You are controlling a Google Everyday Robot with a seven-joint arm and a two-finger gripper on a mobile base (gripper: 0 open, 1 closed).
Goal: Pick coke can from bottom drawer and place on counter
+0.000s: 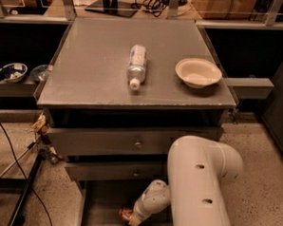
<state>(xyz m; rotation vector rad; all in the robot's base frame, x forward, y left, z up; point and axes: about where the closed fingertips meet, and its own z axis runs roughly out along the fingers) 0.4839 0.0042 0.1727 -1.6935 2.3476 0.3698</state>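
Step in hand: the pick, at the lift stage. Placing not begun.

Position: my pincer is down inside the bottom drawer, which stands pulled out below the front edge of the tabletop, under the two knobbed drawers. My arm comes in from the right of the cabinet and bends down and leftward into the tray.

Coke can: down in the bottom drawer, roughly below the middle of the front edge. Only a small patch of red shows, right at the tip of my pincer. I cannot tell its pose.

Pincer state: I cannot tell how far it is open, nor whether it has hold of the can. The wrist hides the contact.

Tabletop: a clear bottle lies on its side about the middle, cap toward the front edge. A pale bowl sits near the right edge. The front left corner and the left side are bare.

Next move, as I judge it:
- keep lifting straight up, then draw outward so the can clears the drawer fronts above it;
- carry it above the front edge and set it down toward the front left corner, well apart from bottle and bowl.

Risk: the can catching the drawer above on the way out.
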